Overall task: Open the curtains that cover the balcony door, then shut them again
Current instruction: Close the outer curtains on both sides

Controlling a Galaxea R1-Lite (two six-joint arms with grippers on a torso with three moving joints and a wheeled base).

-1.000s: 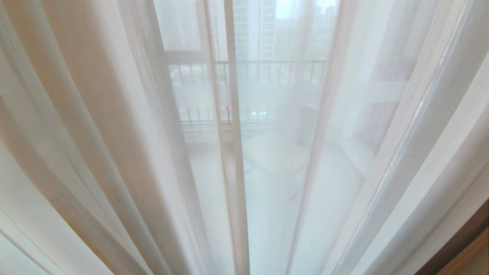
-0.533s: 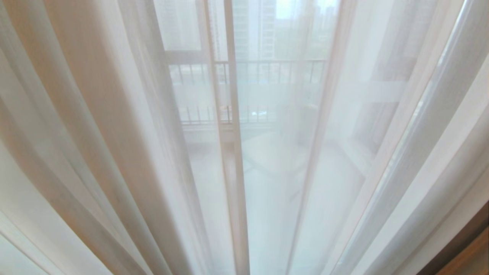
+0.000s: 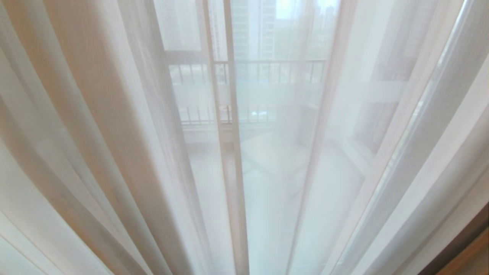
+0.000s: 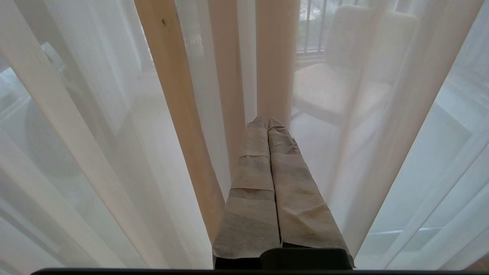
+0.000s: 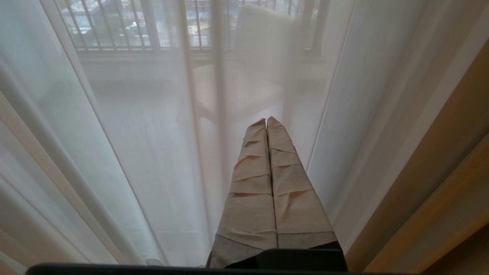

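The curtains (image 3: 95,133) hang drawn across the whole head view as a sheer white layer in long vertical folds, tinted beige on the left. The balcony door is veiled behind them and I cannot make out its frame. Neither arm shows in the head view. In the left wrist view my left gripper (image 4: 267,120), its fingers wrapped in tan tape, is shut and empty, with its tips close to a beige fold of the curtains (image 4: 275,57). My right gripper (image 5: 266,120) is likewise shut and empty, just in front of the sheer curtains (image 5: 153,152).
Through the sheer fabric I see a balcony railing (image 3: 267,70) and a pale chair (image 3: 275,156) outside. A heavier brown curtain borders the sheer ones at the lower right, and it also appears beside the right gripper as brown folds.
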